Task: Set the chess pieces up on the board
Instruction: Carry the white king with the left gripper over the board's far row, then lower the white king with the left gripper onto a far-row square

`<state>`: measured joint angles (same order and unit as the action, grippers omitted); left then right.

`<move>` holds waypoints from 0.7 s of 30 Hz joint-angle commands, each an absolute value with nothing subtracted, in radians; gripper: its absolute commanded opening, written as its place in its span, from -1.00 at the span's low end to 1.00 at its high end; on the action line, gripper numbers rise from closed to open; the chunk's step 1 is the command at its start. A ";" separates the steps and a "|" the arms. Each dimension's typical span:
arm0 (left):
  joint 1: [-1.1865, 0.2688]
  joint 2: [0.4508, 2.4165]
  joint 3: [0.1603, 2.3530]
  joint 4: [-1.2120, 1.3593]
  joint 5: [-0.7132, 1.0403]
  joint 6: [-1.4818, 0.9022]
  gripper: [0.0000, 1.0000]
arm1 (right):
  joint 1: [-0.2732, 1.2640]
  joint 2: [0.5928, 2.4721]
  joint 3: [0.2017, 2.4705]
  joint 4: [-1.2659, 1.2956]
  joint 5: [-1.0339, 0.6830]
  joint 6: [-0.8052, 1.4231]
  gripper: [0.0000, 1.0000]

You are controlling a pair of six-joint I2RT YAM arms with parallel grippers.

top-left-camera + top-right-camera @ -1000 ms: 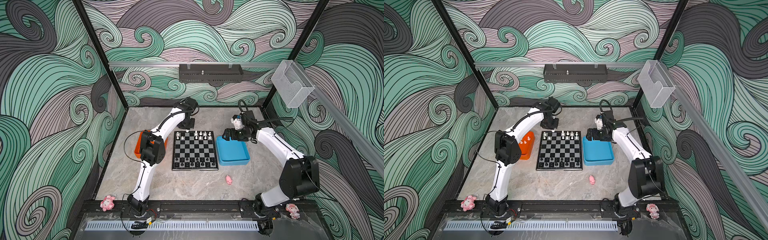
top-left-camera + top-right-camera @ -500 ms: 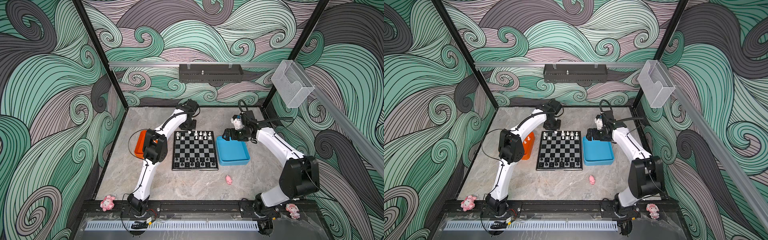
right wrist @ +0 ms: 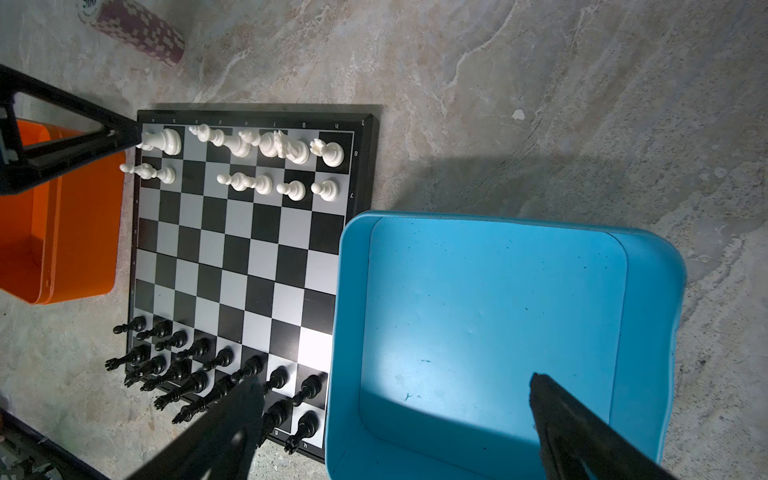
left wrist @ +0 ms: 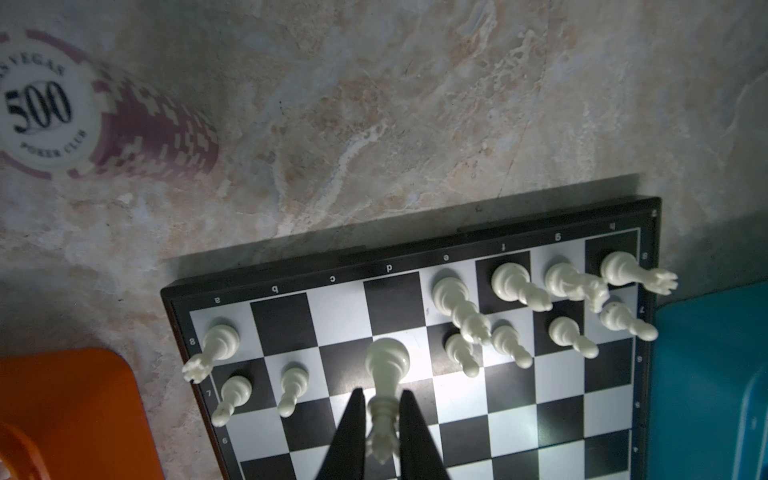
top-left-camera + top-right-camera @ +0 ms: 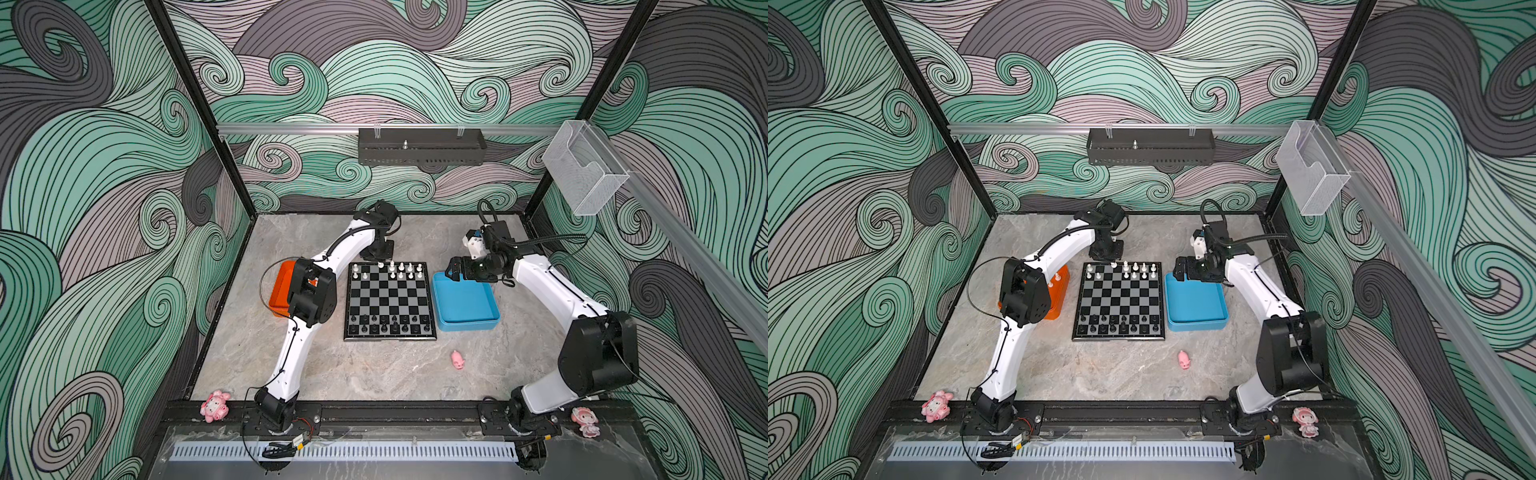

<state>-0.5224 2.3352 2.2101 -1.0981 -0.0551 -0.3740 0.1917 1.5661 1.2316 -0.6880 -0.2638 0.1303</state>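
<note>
The board (image 5: 390, 299) (image 5: 1119, 299) lies mid-table. White chess pieces (image 5: 401, 270) (image 3: 249, 183) stand on its two far rows and black ones (image 5: 388, 324) (image 3: 187, 365) fill the two near rows. My left gripper (image 5: 380, 258) (image 5: 1113, 258) (image 4: 382, 415) is shut on a white crowned piece (image 4: 386, 361) at the middle of the far edge, its base hanging above the board's (image 4: 511, 419) far rows. My right gripper (image 5: 453, 270) (image 3: 392, 382) stands open with nothing in it over the blue tray's far left corner.
An orange tray (image 5: 279, 286) (image 5: 1059, 299) left of the board holds a few white pieces (image 5: 1054, 277). The blue tray (image 5: 465, 303) (image 3: 498, 291) sits on the right. A poker-chip stack (image 4: 137, 129) (image 3: 141, 33) stands behind the board. A pink pig (image 5: 457, 359) lies at front right.
My left arm has shifted a little to the right along the board's far edge with the white piece still in its grip. The right arm has stayed put.
</note>
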 commanded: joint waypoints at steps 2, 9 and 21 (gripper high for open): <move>-0.529 2.368 2.226 -1.093 -0.047 -0.382 -0.69 | 0.185 1.583 1.223 -0.679 -0.270 0.118 0.98; -0.531 2.379 2.225 -1.094 -0.044 -0.382 -0.69 | 0.184 1.586 1.223 -0.680 -0.270 0.117 0.99; -0.530 2.391 2.220 -1.074 -0.040 -0.385 -0.68 | 0.179 1.587 1.221 -0.682 -0.272 0.117 0.99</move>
<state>-0.5224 2.3680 2.2101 -1.0760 -0.0494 -0.3748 0.1856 1.5715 1.2316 -0.6872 -0.2653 0.1303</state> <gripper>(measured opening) 0.157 0.993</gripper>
